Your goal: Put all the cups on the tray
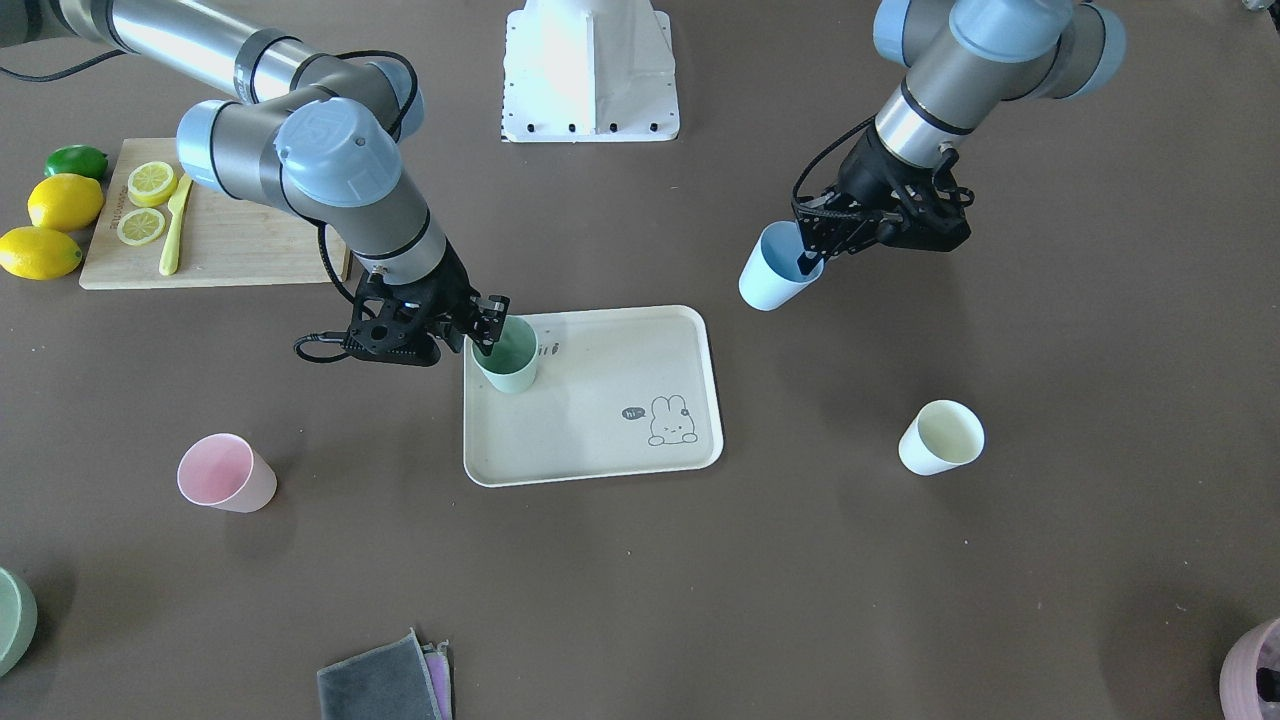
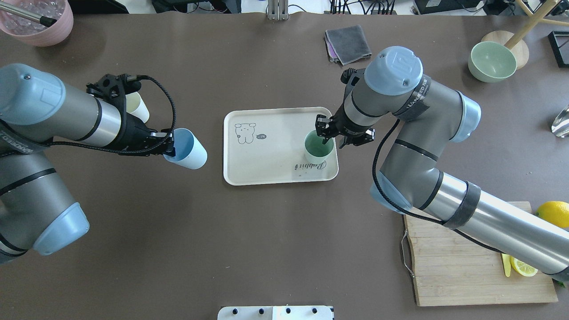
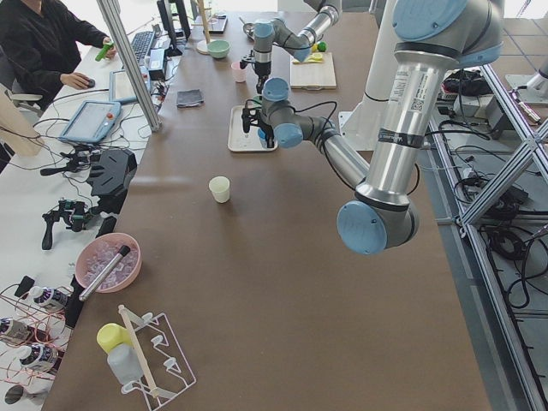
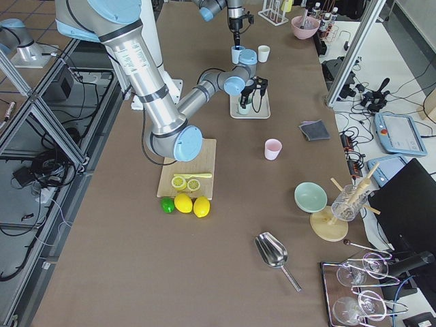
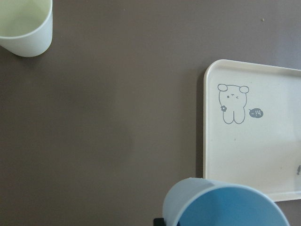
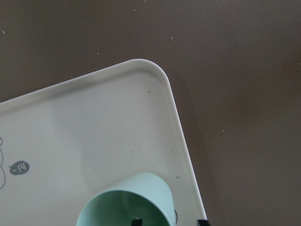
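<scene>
The beige tray (image 1: 600,450) with its bunny print lies mid-table. The mint green cup (image 1: 508,358) stands upright in its corner nearest my right arm. My right gripper (image 1: 493,335) straddles that cup's rim, one finger inside and one outside, open, both fingertips apart from the wall in the right wrist view (image 6: 169,221). My left gripper (image 1: 810,262) is shut on the light blue cup (image 1: 775,270) and holds it tilted above the table beside the tray (image 2: 266,175). The cream-white cup (image 1: 940,437) and the pink cup (image 1: 225,473) stand on the table off the tray.
A wooden cutting board (image 1: 240,245) with lemon slices and a yellow knife lies behind my right arm, with lemons (image 1: 62,203) and a lime beside it. A sage-green bowl (image 2: 491,61), a mauve pot (image 2: 38,22) and a folded grey cloth (image 2: 349,43) sit along the far edge.
</scene>
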